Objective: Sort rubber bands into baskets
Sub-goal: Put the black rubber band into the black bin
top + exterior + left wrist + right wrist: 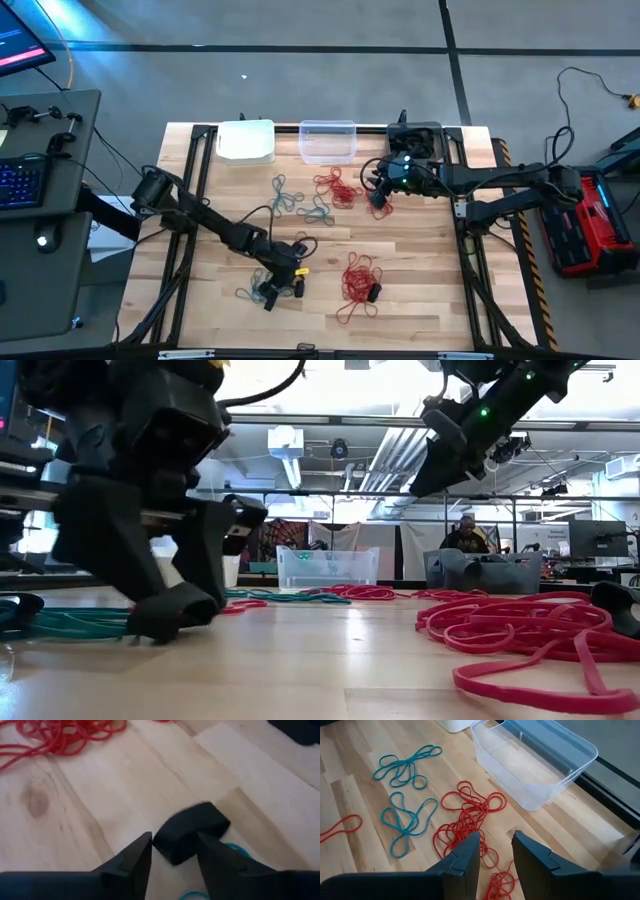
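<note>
Nearest the table's front edge, the left gripper (272, 293) sits low on the wood w/ fingers parted around a black lump (191, 832), teal bands (250, 293) just beside it; can't tell if it's squeezing. Red bands (358, 280) lie near, to its right. Mid-table: more teal loops (405, 767) and a red tangle (470, 815). Right gripper (378, 190) hangs above these, fingers apart, nothing between them. Far edge: white basket (246, 141), clear basket (327, 140), dark basket (415, 135). No readable writing.

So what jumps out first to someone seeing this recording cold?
Loose rubber bands litter the wooden table, red tangles and teal loops. Three baskets line the far edge. The left gripper is down near the front; the right gripper hovers above red bands by the baskets.
</note>
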You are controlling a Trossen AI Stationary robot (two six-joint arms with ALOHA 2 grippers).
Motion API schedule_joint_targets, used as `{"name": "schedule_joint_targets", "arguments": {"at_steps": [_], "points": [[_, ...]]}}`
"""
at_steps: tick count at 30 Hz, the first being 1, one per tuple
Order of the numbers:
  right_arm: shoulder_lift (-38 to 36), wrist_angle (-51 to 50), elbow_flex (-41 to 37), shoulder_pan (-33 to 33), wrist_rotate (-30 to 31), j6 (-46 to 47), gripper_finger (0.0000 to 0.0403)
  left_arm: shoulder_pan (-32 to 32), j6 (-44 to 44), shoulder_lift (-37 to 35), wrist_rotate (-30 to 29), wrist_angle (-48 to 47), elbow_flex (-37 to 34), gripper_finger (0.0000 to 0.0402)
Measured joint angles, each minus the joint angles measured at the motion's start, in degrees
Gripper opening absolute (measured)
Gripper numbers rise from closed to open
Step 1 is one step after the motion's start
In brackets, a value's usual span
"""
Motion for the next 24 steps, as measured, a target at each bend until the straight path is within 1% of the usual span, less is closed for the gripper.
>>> {"name": "schedule_joint_targets", "arguments": {"at_steps": [3, 6, 8, 9, 14, 19, 22, 24], "points": [[0.0, -0.1, 0.0, 0.0, -0.3, 0.0, 0.0103, 0.6, -0.1, 0.0, 0.0, 0.6, 0.0, 0.0109], [0.0, -0.5, 0.0, 0.0, -4.4, -2.4, 0.0103, 1.3, -0.5, 0.0, 0.2, 0.9, 0.0, 0.0058], [0.0, -0.6, 0.0, 0.6, -5.6, -3.4, 0.0103, 2.0, -0.6, 0.0, 0.7, 0.7, 0.0, 0.0019], [0.0, -0.6, 0.0, 1.0, -5.6, -3.9, 0.0103, 2.4, -1.5, 0.0, 1.3, 0.8, 0.0, 0.0010], [0.0, -0.1, 0.0, 4.5, -5.7, -6.0, 0.0103, 5.1, -4.9, 0.0, 1.4, 0.9, 0.0, 0.0003], [0.0, 3.4, 0.0, 9.9, -5.6, -8.3, 0.0103, 8.6, -10.9, 0.0, 1.5, 2.2, -0.1, 0.0002], [0.0, 5.9, 0.0, 13.4, -4.0, -9.0, 0.0103, 11.3, -13.3, 0.0, 1.5, 2.2, -0.1, 0.0001], [0.0, 7.2, 0.0, 15.5, -2.1, -9.0, 0.0103, 13.3, -14.8, 0.0, 3.0, 2.3, -0.1, 0.0001]]}}
